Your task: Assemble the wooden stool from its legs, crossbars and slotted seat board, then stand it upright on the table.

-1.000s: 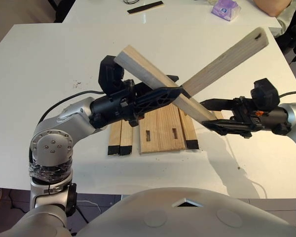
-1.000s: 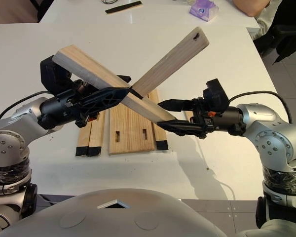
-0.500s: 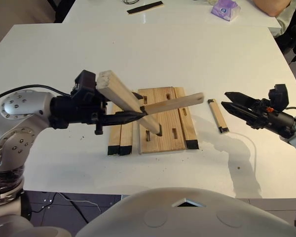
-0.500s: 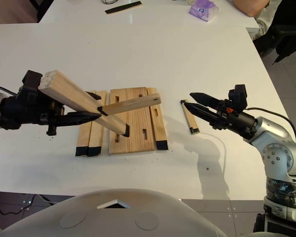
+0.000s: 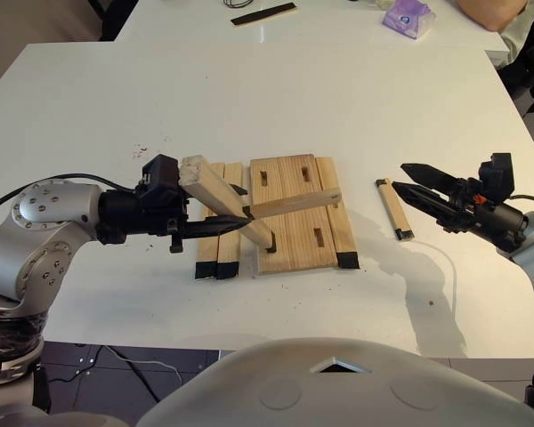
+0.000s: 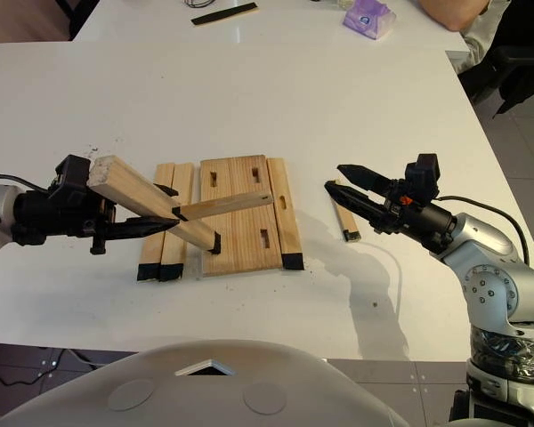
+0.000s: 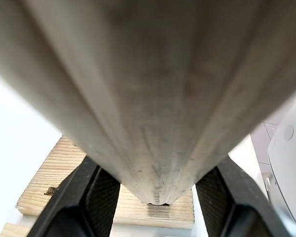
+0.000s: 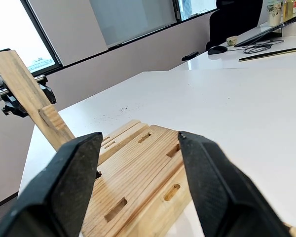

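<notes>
Since a second ago, my right gripper (image 5: 399, 176) has let go of the leg (image 5: 215, 191) and drawn back to the right. My left arm has brought the leg from high above the table (image 5: 249, 98) down low and to the left.

My left gripper (image 5: 236, 220) is clamped on the leg about halfway along. The leg slopes, with its bare end up toward my left and its black-tipped end down at the near left part of the board (image 5: 298, 169). I cannot tell whether that tip touches the wood. A crossbar (image 5: 294, 202) sticks out of the leg's side and reaches right across the board, above its slots.

The board lies flat in the middle of the table. Two legs (image 5: 218, 253) lie side by side, just beside its left edge.

My right gripper hangs with its fingers apart, pointing left. It is near a second crossbar (image 5: 394, 209) that lies on the table right of the board, and it holds nothing.
</notes>
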